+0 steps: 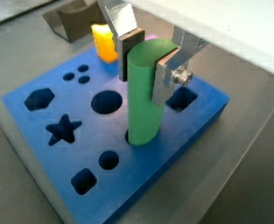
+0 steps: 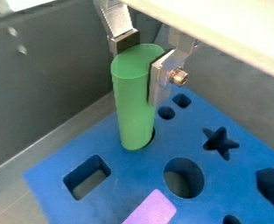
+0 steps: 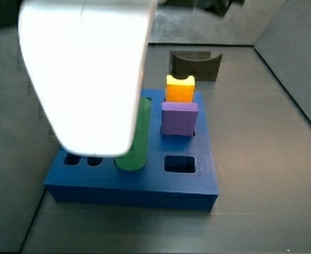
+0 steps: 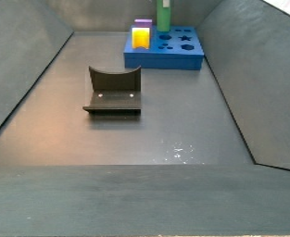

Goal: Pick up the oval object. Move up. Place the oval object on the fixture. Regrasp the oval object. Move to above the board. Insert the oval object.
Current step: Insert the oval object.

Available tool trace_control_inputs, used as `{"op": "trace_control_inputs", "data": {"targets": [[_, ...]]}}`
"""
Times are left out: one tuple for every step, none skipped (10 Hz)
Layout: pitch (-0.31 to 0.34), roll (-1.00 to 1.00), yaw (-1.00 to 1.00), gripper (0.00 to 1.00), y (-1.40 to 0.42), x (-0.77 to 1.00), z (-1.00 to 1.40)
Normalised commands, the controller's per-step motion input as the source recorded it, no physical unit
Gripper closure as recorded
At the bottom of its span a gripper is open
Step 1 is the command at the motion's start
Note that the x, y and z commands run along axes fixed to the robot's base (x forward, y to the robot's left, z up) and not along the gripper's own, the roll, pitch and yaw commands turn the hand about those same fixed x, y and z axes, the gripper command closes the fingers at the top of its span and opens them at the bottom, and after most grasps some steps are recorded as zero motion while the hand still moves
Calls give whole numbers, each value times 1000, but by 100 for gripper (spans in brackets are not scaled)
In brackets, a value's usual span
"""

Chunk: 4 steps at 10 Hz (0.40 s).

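The oval object [image 1: 145,96] is a bright green peg standing upright, its lower end in a hole of the blue board [image 1: 45,131]. My gripper [image 1: 149,66] is shut on the peg's top, a dark pad on one side and a silver finger on the other. The other wrist view shows the same grip [image 2: 143,59] on the peg [image 2: 133,101] above the board [image 2: 115,175]. In a side view the peg [image 3: 138,139] rises from the board's near edge [image 3: 131,189], with the fingers hidden behind my white wrist body. The fixture [image 4: 112,90] stands apart on the floor.
A yellow block [image 3: 181,87] and a purple block [image 3: 179,119] stand in the board beside the peg. The fixture [image 3: 194,64] sits just past the board's far end. Grey bin walls [image 4: 36,83] rise on both sides.
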Motion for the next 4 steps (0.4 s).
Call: {"op": "trace_control_inputs", "data": {"targets": [[0, 0, -191, 100, 26, 9, -306], [0, 10, 0, 100, 0, 0, 0], [0, 13, 0, 100, 0, 0, 0], [0, 0, 0, 100, 0, 0, 0]]}}
